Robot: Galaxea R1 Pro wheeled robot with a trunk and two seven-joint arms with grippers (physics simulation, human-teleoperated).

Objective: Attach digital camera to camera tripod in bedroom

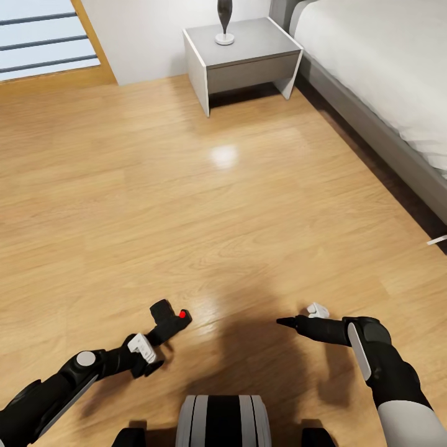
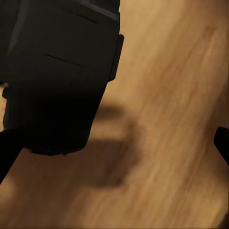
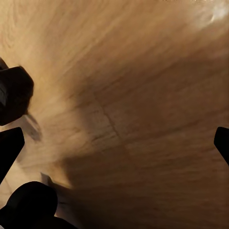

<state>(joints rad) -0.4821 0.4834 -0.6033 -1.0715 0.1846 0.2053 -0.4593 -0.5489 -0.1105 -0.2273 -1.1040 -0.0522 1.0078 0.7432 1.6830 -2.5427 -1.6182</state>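
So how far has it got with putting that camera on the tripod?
Partway. Done: the left hand has the digital camera and carries it above the wood floor. In hand: the robot seems to be standing still in the bedroom, with a bedside table and bed ahead. Left: reaching the tripod and mounting the camera. The right hand holds nothing.

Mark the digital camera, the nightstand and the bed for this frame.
digital camera [image 1: 171, 318]: head view, on its black body beside the red dot.
nightstand [image 1: 248, 42]: head view, on its grey top surface.
bed [image 1: 379, 56]: head view, on the white cover.
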